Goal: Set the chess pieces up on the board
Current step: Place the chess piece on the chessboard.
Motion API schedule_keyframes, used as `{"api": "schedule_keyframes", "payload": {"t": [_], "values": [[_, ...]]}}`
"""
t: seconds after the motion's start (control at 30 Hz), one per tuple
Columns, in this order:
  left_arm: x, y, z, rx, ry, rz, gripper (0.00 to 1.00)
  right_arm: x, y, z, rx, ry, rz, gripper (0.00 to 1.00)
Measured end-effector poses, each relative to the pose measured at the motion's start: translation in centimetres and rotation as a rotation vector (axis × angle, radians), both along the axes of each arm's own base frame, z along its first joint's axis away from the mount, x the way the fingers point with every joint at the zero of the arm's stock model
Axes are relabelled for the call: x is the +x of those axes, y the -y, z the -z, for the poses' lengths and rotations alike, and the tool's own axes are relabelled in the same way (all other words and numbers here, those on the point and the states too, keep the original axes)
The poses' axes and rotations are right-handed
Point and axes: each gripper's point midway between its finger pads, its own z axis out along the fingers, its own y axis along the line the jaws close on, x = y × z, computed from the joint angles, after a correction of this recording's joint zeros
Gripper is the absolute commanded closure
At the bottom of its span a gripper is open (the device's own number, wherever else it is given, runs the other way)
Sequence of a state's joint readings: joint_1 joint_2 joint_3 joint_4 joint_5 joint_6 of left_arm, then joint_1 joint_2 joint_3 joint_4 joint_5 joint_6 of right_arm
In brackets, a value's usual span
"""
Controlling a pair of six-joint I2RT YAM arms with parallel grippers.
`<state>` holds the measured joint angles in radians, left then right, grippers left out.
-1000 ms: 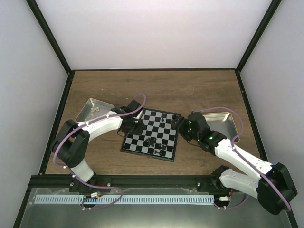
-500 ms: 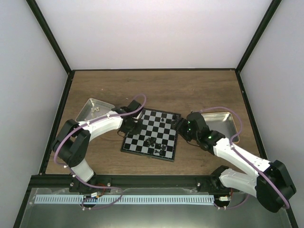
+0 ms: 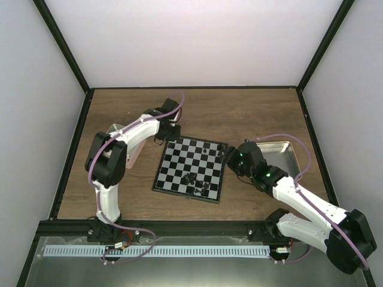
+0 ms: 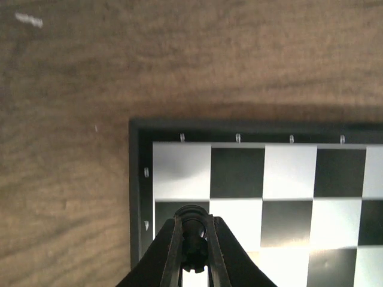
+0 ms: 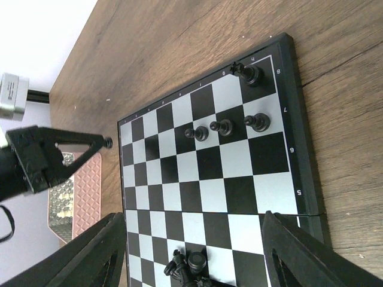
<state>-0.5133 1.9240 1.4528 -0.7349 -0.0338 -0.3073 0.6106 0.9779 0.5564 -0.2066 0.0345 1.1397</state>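
The right claw (image 3: 230, 156) hangs released, fingers spread wide, at the right edge of the board (image 3: 176, 170), with a silver tin (image 3: 281, 154) just beyond it. A clump of black pieces (image 5: 189, 263) is huddled on the board's near side. Farther on stands a row of three pieces (image 5: 222, 127), and a lone piece (image 5: 248, 73) sits in the far right corner. The digits 8, 7, 6 and 5 are readable on the rim. Over the far left corner, the left claw (image 4: 193, 236) is clenched on a black piece (image 4: 192, 215).

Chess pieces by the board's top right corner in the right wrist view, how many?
4: a larger piece in the board's corner, three small pieces in a row nearby. A clump sits lower down.
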Motion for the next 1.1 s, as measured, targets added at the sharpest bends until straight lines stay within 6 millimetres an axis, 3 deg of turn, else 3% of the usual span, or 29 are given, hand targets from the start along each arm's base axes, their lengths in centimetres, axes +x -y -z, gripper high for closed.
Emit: {"api": "schedule_keyframes", "payload": {"t": [0.17, 0.5, 1.1], "values": [[2.2, 0.1, 0.6, 0.017, -0.003, 0.001, 0.92, 0.0, 0.1, 0.0, -0.004, 0.003, 0.002, 0.36], [1.8, -0.4, 2.6, 0.037, -0.063, 0.014, 0.91, -0.1, 0.3, -0.1, -0.009, 0.005, 0.007, 0.36], [2.5, -0.3, 2.9, 0.03, -0.045, 0.015, 0.87, -0.2, 0.4, 0.1, -0.016, -0.002, 0.006, 0.36]]}}
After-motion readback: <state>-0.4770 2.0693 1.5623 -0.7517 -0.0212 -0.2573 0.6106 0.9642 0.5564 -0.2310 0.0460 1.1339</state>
